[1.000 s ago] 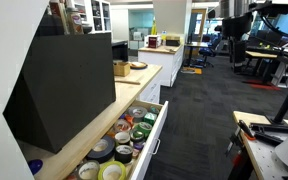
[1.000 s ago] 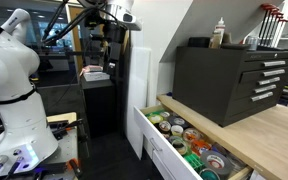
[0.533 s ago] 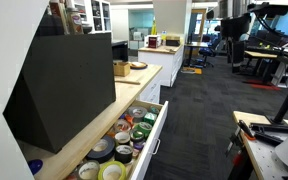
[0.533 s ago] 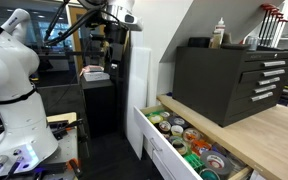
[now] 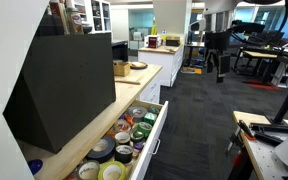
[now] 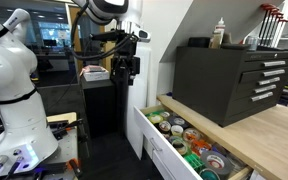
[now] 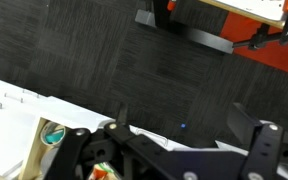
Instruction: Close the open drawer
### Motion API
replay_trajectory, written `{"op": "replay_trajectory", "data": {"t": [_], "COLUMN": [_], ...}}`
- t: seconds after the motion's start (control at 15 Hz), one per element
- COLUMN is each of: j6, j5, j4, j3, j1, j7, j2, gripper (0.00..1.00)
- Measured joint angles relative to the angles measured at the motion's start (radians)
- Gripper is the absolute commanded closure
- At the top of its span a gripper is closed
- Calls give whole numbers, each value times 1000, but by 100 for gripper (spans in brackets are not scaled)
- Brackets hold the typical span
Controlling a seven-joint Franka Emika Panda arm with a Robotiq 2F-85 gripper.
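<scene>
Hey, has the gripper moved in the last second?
Yes. In an exterior view the gripper has dropped lower and shifted toward the black tool chest.

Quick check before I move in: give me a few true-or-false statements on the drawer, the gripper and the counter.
1. The long white drawer holding coloured tape rolls is fully shut. False: it stands pulled out in both exterior views.
2. The Robotiq gripper has its fingers spread with nothing between them. True, as the wrist view shows.
3. The gripper is pressing on the drawer's front panel. False: it hangs in the air above the dark carpet, apart from the drawer.
4. A black tool chest sits on the wooden countertop above the drawer. True.
</scene>
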Motion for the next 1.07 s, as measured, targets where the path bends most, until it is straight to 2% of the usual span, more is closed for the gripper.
{"op": "replay_trajectory", "data": {"t": [0.27, 0.47, 1.07], "j6": [135, 196, 200], "j5": [-34, -40, -41], "j4": [-2, 2, 5], "j3": [-3, -3, -1], "j1": [31, 47, 52], "j7": [-136, -186, -199], "j2": [111, 173, 194], "gripper": [0, 0, 0]}}
